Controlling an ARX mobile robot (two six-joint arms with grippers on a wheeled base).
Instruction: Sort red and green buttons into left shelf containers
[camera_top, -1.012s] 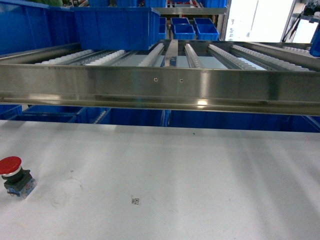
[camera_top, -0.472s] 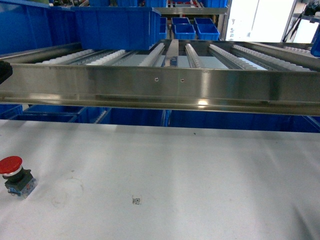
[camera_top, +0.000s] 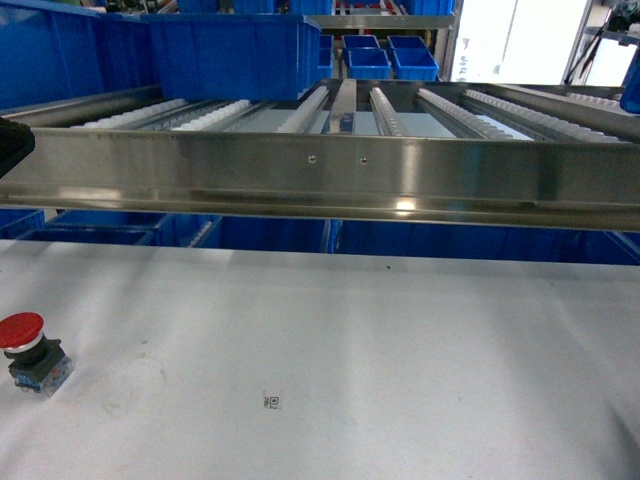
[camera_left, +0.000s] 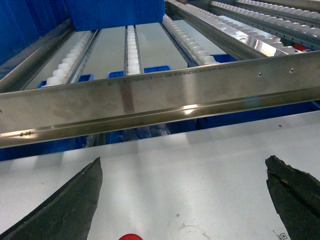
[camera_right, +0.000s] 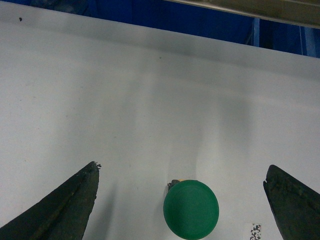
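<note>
The red button (camera_top: 28, 350) stands on the white surface (camera_top: 380, 350) at its left edge, below the left end effector (camera_left: 182, 200), which is wide open and empty. The green button (camera_right: 191, 209) stands between the fingers of the right end effector (camera_right: 182, 200), also wide open, touching nothing.

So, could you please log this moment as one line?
left tool: open, above red button | right tool: open, over green button | both buttons on table
</note>
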